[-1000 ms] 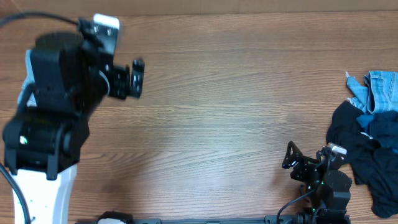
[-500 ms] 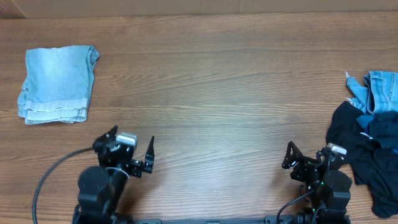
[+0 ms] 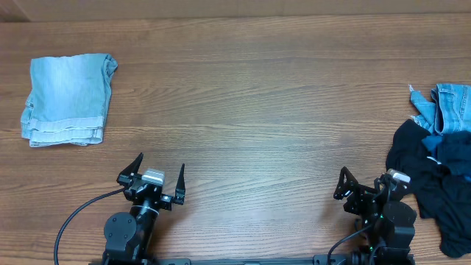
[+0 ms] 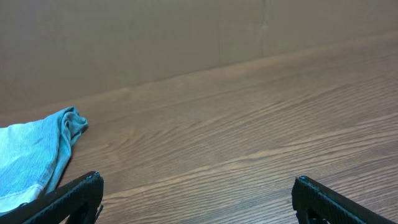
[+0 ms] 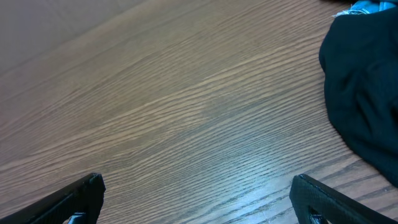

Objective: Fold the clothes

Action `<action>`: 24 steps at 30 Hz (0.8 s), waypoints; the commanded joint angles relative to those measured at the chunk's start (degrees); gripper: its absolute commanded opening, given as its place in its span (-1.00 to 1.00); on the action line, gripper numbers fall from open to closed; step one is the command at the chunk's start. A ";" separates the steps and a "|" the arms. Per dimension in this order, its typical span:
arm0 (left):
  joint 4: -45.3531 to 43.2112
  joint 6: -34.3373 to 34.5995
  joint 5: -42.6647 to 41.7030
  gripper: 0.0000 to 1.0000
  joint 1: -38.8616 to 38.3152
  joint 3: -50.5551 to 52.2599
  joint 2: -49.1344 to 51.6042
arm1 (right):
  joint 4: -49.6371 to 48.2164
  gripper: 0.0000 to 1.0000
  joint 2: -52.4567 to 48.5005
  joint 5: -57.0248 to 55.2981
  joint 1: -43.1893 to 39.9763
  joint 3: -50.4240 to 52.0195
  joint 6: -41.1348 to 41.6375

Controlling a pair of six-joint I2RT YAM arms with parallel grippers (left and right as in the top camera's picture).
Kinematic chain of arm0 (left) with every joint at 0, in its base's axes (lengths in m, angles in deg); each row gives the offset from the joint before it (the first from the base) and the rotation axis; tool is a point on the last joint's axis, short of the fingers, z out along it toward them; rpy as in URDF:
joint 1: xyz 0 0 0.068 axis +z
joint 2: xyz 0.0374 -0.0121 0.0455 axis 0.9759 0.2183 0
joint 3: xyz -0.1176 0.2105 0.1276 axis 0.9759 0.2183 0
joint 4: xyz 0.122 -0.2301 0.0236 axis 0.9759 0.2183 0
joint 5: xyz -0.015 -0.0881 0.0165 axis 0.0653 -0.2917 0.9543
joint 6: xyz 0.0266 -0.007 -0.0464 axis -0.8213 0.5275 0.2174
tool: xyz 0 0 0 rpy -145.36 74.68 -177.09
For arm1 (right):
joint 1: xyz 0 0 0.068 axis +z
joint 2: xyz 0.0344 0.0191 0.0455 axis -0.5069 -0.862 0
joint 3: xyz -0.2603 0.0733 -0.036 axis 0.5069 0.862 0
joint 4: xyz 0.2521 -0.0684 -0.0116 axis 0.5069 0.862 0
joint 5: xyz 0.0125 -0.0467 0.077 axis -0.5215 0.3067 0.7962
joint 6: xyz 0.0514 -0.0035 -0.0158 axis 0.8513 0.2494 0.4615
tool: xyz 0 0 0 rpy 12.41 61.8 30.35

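Observation:
A folded light-blue denim garment (image 3: 68, 99) lies at the far left of the table; its edge shows in the left wrist view (image 4: 34, 155). A pile of dark navy clothes (image 3: 434, 180) with light-blue denim (image 3: 449, 107) on its far side lies at the right edge; the dark cloth shows in the right wrist view (image 5: 364, 93). My left gripper (image 3: 160, 175) is open and empty at the front left, low over bare wood (image 4: 196, 183). My right gripper (image 3: 366, 182) is open and empty at the front right, just left of the dark pile (image 5: 196, 183).
A brown cardboard wall (image 4: 155, 37) runs along the far edge of the wooden table (image 3: 250, 110). Black cables trail from both arm bases at the front edge.
The left arm has drawn back from the far left, leaving the folded denim uncovered, and come down to the front edge with jaws open. The right arm has not moved.

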 commanded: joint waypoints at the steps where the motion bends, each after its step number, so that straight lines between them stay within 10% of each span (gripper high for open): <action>1: -0.39 1.03 -0.63 1.00 0.26 0.39 -0.52 | -0.20 1.00 0.68 0.46 -0.28 1.07 -0.17; 24: -0.44 1.03 -0.66 1.00 0.26 0.39 0.26 | -0.20 1.00 0.68 0.48 -0.28 1.07 -0.15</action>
